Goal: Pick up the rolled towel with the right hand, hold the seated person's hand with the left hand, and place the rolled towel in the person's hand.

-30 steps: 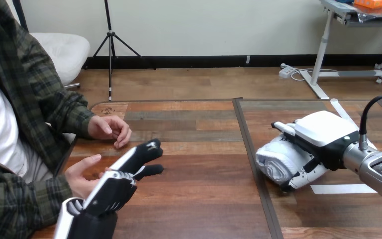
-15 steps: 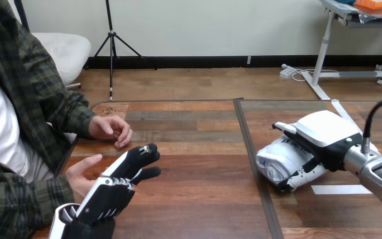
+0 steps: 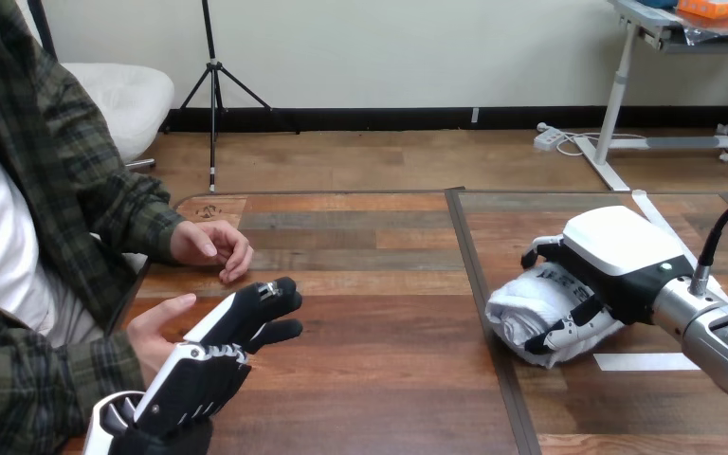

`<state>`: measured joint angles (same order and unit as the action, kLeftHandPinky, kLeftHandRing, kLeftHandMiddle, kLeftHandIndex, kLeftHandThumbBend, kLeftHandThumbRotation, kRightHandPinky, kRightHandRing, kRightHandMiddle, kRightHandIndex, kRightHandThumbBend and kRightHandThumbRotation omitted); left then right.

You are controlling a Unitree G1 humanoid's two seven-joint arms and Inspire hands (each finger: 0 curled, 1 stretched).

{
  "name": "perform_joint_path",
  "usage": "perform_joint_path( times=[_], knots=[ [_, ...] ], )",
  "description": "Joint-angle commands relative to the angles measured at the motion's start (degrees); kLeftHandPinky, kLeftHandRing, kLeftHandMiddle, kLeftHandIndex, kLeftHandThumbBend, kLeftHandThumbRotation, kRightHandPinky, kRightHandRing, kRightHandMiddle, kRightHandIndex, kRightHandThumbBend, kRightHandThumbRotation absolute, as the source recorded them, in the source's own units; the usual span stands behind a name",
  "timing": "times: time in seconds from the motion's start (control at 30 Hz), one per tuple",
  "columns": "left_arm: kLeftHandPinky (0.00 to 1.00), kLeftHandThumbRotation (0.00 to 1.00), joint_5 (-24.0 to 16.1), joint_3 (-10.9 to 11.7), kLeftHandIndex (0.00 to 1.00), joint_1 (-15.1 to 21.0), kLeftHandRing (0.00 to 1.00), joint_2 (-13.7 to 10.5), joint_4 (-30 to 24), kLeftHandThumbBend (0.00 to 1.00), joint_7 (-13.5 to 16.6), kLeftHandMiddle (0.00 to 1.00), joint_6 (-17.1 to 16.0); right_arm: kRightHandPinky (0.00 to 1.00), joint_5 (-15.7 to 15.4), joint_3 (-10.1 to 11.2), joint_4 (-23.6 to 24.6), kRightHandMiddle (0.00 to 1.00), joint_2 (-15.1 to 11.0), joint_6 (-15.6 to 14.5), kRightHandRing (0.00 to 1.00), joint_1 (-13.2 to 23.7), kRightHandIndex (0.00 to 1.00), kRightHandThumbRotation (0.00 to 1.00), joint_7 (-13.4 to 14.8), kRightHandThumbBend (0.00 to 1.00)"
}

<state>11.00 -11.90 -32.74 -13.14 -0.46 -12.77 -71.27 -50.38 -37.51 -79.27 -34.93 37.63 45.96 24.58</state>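
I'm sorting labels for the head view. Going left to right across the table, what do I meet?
The person's nearer hand → the person's farther hand → dark table seam → rolled towel → right hand, curled round the towel.

Lab workspace: wooden table [image 3: 370,379] with white tape marker [image 3: 651,360].

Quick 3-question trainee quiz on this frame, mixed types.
1. True or false: the right hand has its fingers curled round the rolled towel.
2. The rolled towel lies: A) on the floor B) right of the dark seam C) left of that seam.
3. Short answer: are the fingers of the left hand straight or curled?
Key: 1 true; 2 B; 3 straight.
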Motion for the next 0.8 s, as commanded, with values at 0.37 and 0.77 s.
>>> perform_joint_path(
  times=[0.37, 0.77],
  knots=[
    [0.78, 0.62, 2.4, -0.5, 0.86, 2.4, 0.86, -0.8, -2.0, 1.00, -0.2, 0.87, -1.2, 0.23, 3.6, 2.5, 0.0, 0.33, 3.4, 6.2, 0.26, -5.2, 0.32, 0.05, -3.7, 0.57],
    [0.75, 0.64, 3.4, -1.0, 0.86, 5.2, 0.85, 0.1, 0.5, 1.00, -1.0, 0.87, -2.4, 0.21, 15.1, 11.9, 1.1, 0.32, 5.5, 12.0, 0.25, -6.7, 0.30, 0.00, -10.4, 0.63]
  ],
)
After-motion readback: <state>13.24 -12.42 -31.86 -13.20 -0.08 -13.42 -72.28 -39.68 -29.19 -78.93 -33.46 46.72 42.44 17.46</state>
